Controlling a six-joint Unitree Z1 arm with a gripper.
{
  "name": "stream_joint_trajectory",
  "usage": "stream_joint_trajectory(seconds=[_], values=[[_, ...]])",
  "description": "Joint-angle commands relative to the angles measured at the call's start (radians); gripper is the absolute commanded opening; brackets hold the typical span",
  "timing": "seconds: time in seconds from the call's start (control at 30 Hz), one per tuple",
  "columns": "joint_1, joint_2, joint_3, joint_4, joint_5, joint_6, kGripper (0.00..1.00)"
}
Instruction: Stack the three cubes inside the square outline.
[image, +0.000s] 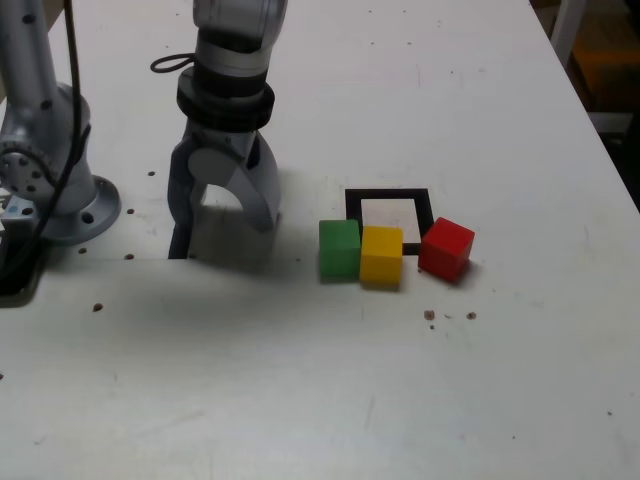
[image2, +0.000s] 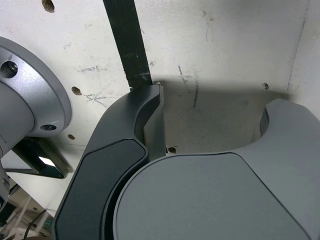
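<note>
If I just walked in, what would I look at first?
Probably the three bright cubes in a row on the white table: green cube, yellow cube, red cube, along the near edge of the square outline. Then the gripper, open, at the exterior view's left of them.

The single grey metal arm (image: 232, 60) comes down from the top of the exterior view and points its two-fingered grey gripper (image: 222, 232) straight at the surface below. The jaws stand apart with an arched gap between them and nothing held; one finger (image: 180, 215) is dark grey, the other (image: 262, 195) paler. The arm's round grey base (image: 50, 170) sits at the exterior view's left. In the wrist view both fingers spread wide.
</note>
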Motion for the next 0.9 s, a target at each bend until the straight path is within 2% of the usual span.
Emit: stream_joint_trajectory(seconds=[0.0, 0.33, 0.67, 0.87], values=[[-0.001, -0.006, -0.005, -0.001, 0.002, 0.002, 0.74], [-0.004, -0.009, -0.04, 0.007, 0.013, 0.006, 0.74], [-0.022, -0.009, -0.306, 0.144, 0.138, 0.016, 0.74], [-0.022, 0.023, -0.413, 0.183, 0.175, 0.041, 0.74]])
